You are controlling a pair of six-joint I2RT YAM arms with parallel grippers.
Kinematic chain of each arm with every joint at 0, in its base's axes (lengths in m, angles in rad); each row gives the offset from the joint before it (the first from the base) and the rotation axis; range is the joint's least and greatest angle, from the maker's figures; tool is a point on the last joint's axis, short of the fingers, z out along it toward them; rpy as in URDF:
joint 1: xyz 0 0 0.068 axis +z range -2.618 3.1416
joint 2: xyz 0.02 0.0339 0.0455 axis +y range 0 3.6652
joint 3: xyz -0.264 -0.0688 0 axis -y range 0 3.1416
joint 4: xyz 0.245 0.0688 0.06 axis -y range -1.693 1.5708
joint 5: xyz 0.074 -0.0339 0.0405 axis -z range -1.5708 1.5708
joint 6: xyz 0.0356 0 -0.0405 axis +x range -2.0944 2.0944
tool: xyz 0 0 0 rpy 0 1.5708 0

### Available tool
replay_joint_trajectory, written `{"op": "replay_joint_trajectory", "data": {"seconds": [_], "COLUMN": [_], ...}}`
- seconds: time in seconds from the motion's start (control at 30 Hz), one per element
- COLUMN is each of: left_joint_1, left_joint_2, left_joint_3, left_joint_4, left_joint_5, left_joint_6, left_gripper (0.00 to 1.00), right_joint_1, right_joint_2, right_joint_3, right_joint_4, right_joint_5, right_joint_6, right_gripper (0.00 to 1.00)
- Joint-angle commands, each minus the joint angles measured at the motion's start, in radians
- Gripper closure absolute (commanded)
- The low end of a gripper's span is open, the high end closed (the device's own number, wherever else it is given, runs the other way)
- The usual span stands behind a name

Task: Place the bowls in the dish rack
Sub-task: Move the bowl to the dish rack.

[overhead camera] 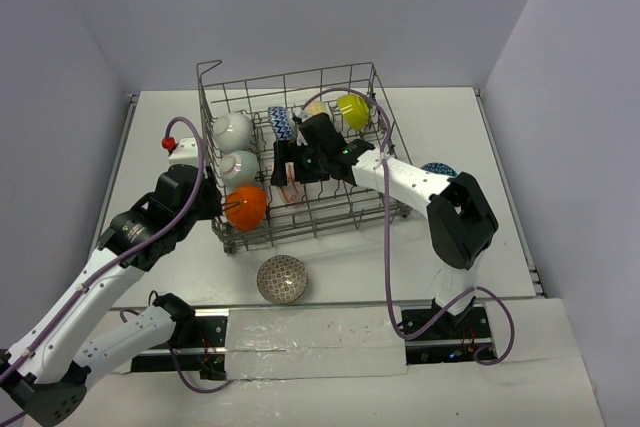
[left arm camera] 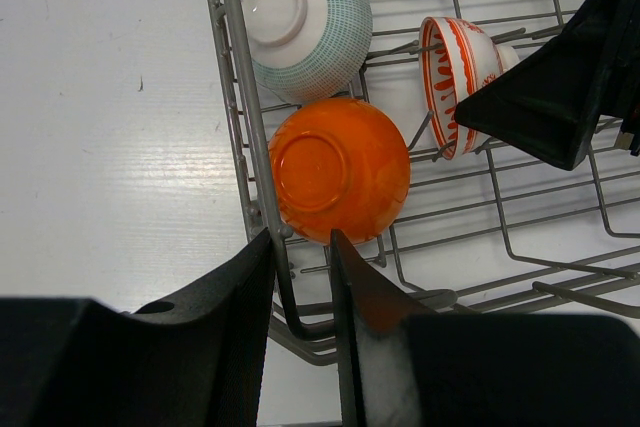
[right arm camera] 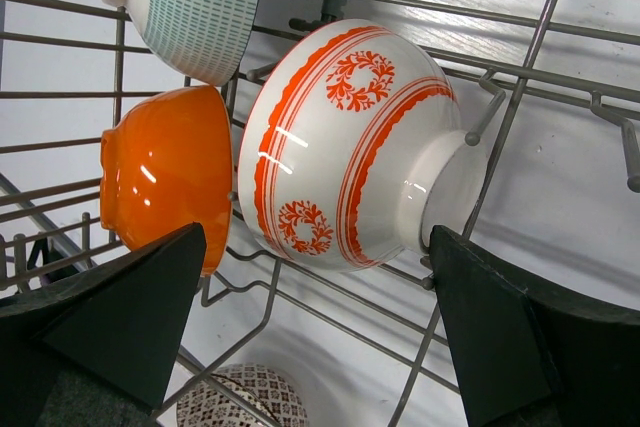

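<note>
The dish rack (overhead camera: 270, 82) stands mid-table and holds several bowls: white (overhead camera: 232, 129), blue-white (overhead camera: 240, 167), orange (overhead camera: 246, 207), blue patterned (overhead camera: 283, 124), pale yellow (overhead camera: 315, 107), lime (overhead camera: 353, 110) and red-white (overhead camera: 290, 177). My left gripper (left arm camera: 300, 237) straddles the rack's left wall wire (left arm camera: 230, 67) just below the orange bowl (left arm camera: 338, 169). Its jaws are narrowly apart, with a gap beside the wire. My right gripper (right arm camera: 318, 247) reaches into the rack, wide open around the red-white bowl (right arm camera: 345, 142), which rests on its side on the tines.
A grey patterned bowl (overhead camera: 282, 279) sits on the table in front of the rack and shows through the wires (right arm camera: 235, 397). A dark-blue patterned bowl (overhead camera: 438, 168) peeks out behind the right arm. A purple cable loops over the rack's right side.
</note>
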Motion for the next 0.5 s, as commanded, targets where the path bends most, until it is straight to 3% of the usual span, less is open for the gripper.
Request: {"op": "replay_joint_trajectory", "data": {"seconds": [0.0, 0.47], "left_joint_1": [-0.026, -0.026], "left_joint_2": [0.000, 0.000], "left_joint_3": [-0.005, -0.008], "left_joint_4": [0.040, 0.045], "left_joint_5": [0.075, 0.075], "left_joint_6": [0.006, 0.009], "left_gripper": [0.68, 0.68], "right_joint_1": [0.044, 0.068], "right_joint_2": [-0.064, -0.073], "right_joint_3": [0.020, 0.046], "right_joint_4": [0.101, 0.099], "right_joint_5": [-0.103, -0.109], "right_joint_6": [0.040, 0.036], "right_gripper": [0.00, 0.00]}}
